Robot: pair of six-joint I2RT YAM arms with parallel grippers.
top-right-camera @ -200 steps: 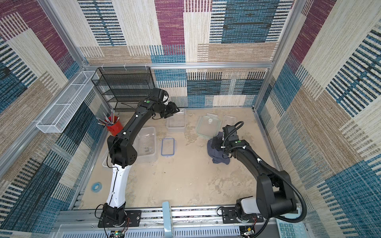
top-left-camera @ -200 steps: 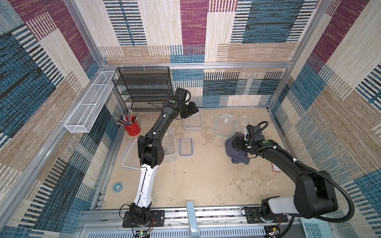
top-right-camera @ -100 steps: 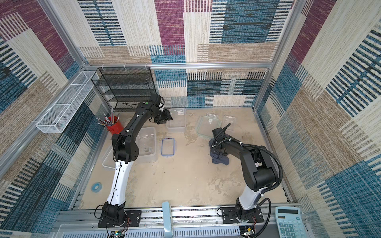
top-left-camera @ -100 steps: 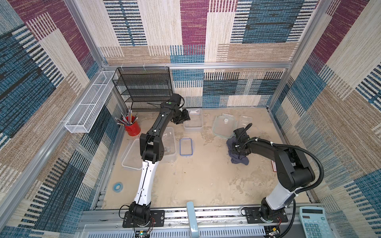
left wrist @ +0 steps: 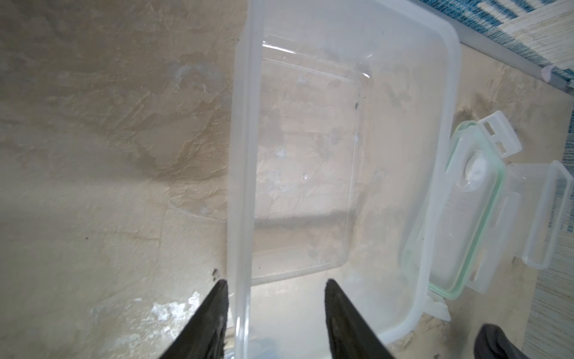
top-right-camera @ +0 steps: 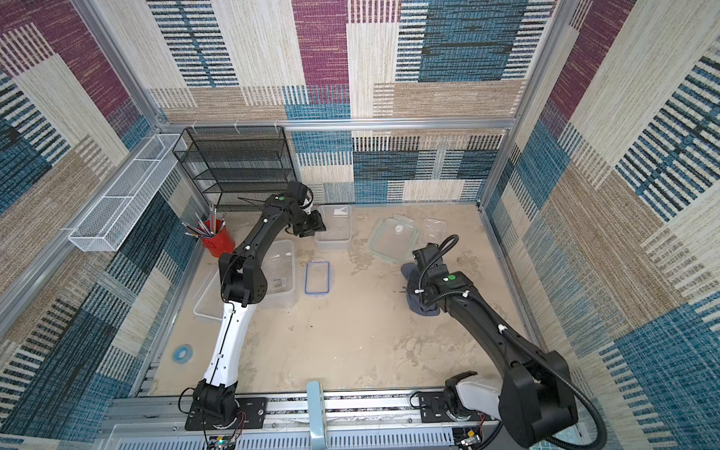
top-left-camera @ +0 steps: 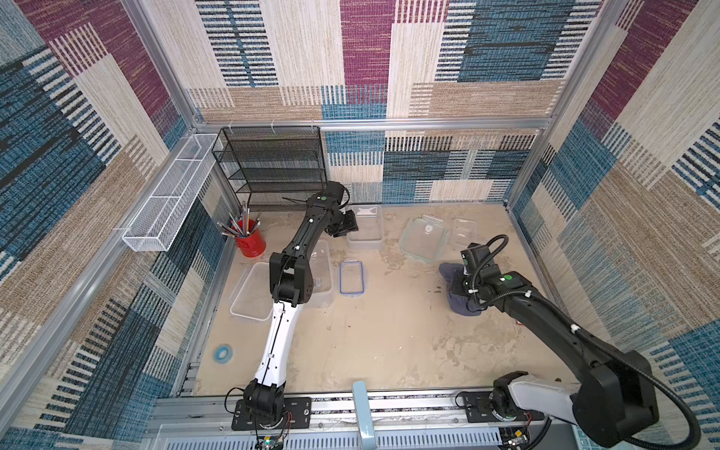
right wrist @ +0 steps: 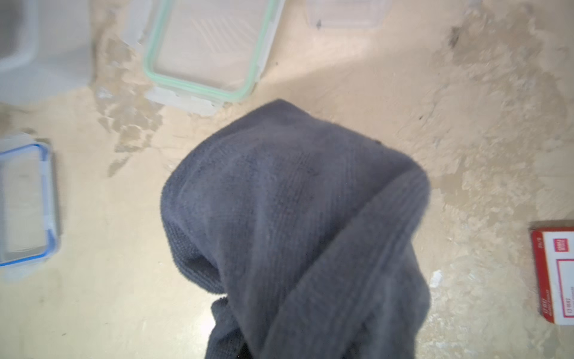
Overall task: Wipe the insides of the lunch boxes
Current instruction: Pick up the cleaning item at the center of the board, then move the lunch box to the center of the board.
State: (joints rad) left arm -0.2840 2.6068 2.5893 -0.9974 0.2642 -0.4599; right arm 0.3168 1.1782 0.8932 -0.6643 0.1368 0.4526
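Half-open jaws on left gripper (left wrist: 276, 283), straddling medium lunch box (left wrist: 240, 155) wall; right gripper (top-left-camera: 463, 283) buried in cloth (right wrist: 295, 217), nearly closed on it.

Red pencil cup (top-left-camera: 249, 243) beside mesh rack (top-left-camera: 272, 167); cloth (right wrist: 295, 217); tape roll (top-left-camera: 223, 352)

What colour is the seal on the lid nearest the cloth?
Pale green, running round the rim of the clear lid; it shows best in the right wrist view.
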